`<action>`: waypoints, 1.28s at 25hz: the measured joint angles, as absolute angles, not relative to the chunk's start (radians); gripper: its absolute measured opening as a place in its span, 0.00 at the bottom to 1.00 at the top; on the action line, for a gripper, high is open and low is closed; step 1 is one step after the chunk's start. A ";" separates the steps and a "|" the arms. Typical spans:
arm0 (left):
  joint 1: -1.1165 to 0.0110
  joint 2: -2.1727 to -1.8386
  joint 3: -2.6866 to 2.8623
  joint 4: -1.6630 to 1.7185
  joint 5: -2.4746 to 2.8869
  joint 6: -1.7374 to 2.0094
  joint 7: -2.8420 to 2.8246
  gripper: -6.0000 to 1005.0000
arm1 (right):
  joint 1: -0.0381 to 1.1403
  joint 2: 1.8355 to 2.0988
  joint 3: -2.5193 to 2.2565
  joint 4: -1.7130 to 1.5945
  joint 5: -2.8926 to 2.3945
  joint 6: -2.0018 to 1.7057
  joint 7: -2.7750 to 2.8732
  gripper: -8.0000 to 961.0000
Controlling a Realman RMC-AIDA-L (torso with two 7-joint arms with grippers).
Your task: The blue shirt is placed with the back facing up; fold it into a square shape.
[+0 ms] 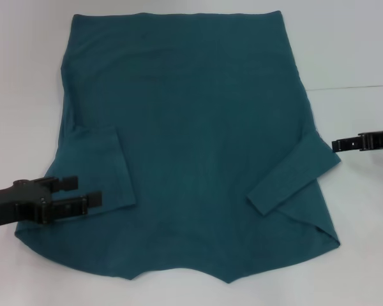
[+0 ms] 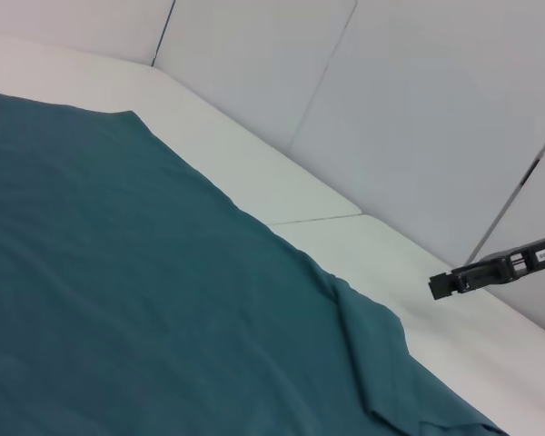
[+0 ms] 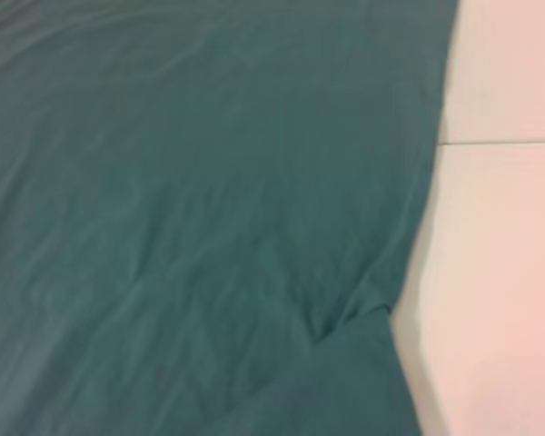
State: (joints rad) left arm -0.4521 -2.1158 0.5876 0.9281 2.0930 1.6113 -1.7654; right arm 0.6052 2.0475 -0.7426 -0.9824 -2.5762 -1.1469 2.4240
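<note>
The blue shirt (image 1: 198, 140) lies flat on the white table, hem at the far side and neckline toward me. Both short sleeves are folded inward onto the body: the left sleeve (image 1: 99, 169) and the right sleeve (image 1: 293, 175). My left gripper (image 1: 88, 190) is open at the shirt's left edge, its fingers over the folded left sleeve with nothing clamped between them. My right gripper (image 1: 345, 144) hovers just off the shirt's right edge beside the folded right sleeve, clear of the fabric; it also shows in the left wrist view as the right gripper (image 2: 459, 277). The shirt (image 3: 209, 218) fills most of the right wrist view.
The white table (image 1: 357, 57) has a seam (image 1: 354, 87) running across its right side. Grey wall panels (image 2: 418, 109) stand behind the table's far edge.
</note>
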 joint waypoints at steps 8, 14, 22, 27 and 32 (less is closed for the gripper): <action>-0.446 -2.120 0.589 0.928 2.096 1.611 -1.753 0.86 | 0.593 2.058 -0.740 -0.903 -2.545 -1.024 2.382 0.79; -0.445 -2.122 0.589 0.928 2.097 1.604 -1.753 0.86 | 0.598 2.064 -0.748 -0.864 -2.528 -0.962 2.360 0.75; -0.446 -2.117 0.615 0.928 2.105 1.627 -1.745 0.86 | 0.613 2.069 -0.756 -0.810 -2.532 -0.899 2.351 0.70; -0.474 -2.112 0.628 0.917 2.171 1.653 -1.751 0.86 | 0.621 2.069 -0.761 -0.786 -2.532 -0.879 2.350 0.67; -0.490 -2.113 0.630 0.902 2.196 1.647 -1.753 0.86 | 0.627 2.070 -0.766 -0.762 -2.534 -0.850 2.348 0.66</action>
